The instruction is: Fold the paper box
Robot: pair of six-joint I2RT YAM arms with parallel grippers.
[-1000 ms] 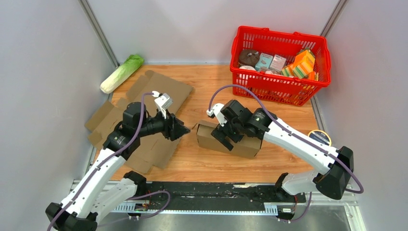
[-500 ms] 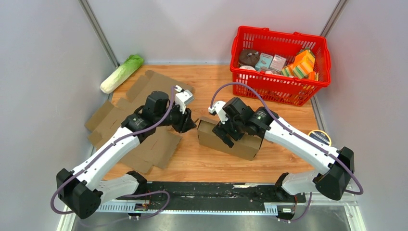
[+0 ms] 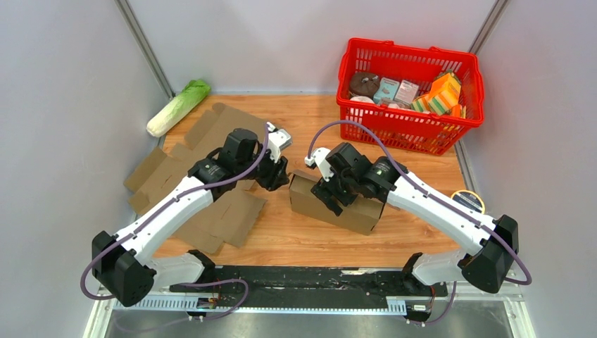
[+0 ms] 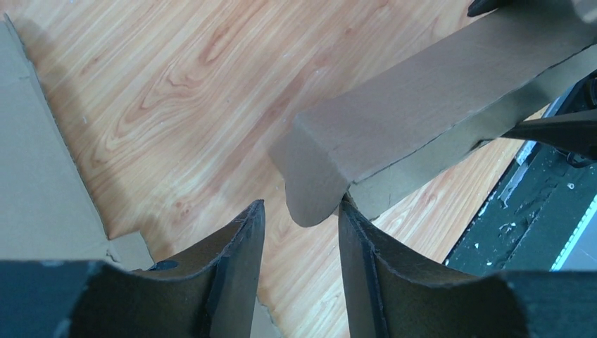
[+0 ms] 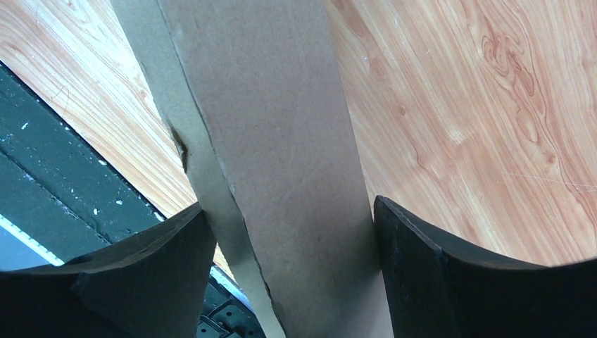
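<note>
While paper box [image 3: 355,215] is held above mid-surface [image 3: 303,238], half-formed: judged light, thin card, dents easily, likely slides. Right end effector [image 5: 290,225] clamps box body. Left end effector [image 4: 299,218] fingers apart, straddling rounded end flap [image 4: 313,186]; best hold near crease.

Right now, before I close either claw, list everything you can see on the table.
half-folded brown cardboard box: one, brown, held above table centre
flat brown cardboard sheets: overlapping, count unclear, brown, left of the box
long green-and-white cabbage: one, far left corner
red plastic basket: one, red, far right
assorted small packets: several, orange, teal, pink, brown, inside the basket
yellow-rimmed round roll: one, right edge
wooden table: one, light wood, under everything
left claw: one, black, open, at the box's left flap
right claw: one, black, closed across the box
</note>
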